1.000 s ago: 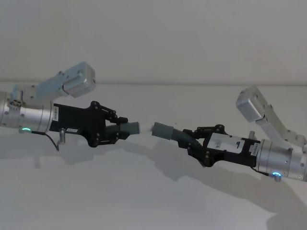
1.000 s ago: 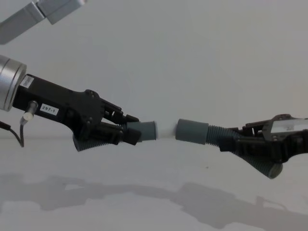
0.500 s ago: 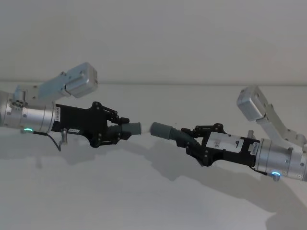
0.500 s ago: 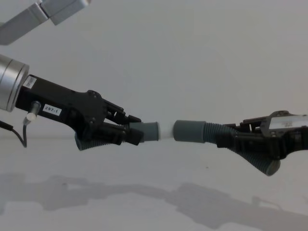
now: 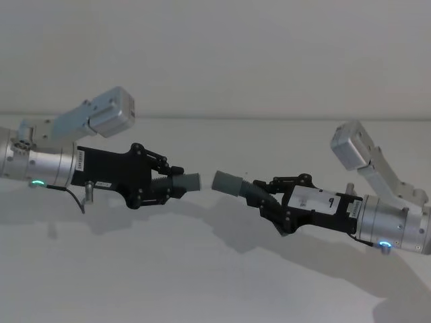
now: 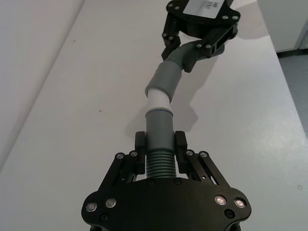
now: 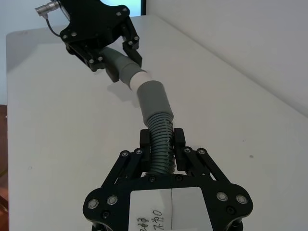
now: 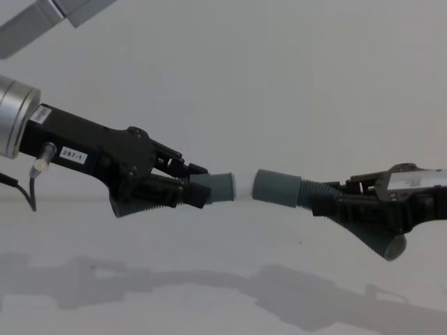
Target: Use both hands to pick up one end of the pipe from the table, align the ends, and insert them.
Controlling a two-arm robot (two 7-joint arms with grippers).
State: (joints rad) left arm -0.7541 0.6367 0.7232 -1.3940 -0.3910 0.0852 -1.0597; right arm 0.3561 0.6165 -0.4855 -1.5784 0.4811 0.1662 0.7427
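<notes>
Both pipe pieces hang in the air above the white table (image 5: 202, 269). My left gripper (image 5: 165, 183) is shut on the rear of the smooth cuff of the left pipe piece (image 8: 220, 187), whose whitish tip (image 8: 243, 188) points right. My right gripper (image 5: 269, 195) is shut on the ribbed middle of the right pipe piece (image 8: 277, 187). In the left wrist view the whitish tip (image 6: 158, 98) meets the mouth of the right piece's cuff (image 6: 166, 79), with the two ends nearly in line. In the right wrist view the grey cuff (image 7: 154, 98) touches the tip (image 7: 139, 79) held by the left gripper (image 7: 120, 50).
A plain white wall stands behind the table. The silver elbow links of both arms (image 5: 101, 111) (image 5: 357, 148) rise at the left and right. A cable hangs under the left wrist (image 5: 74, 198). Shadows of the arms lie on the table.
The two pieces have drawn closer: the left cuff has shifted right and the right cuff slightly left, so the gap between the grey cuffs has narrowed. Both grips are unchanged.
</notes>
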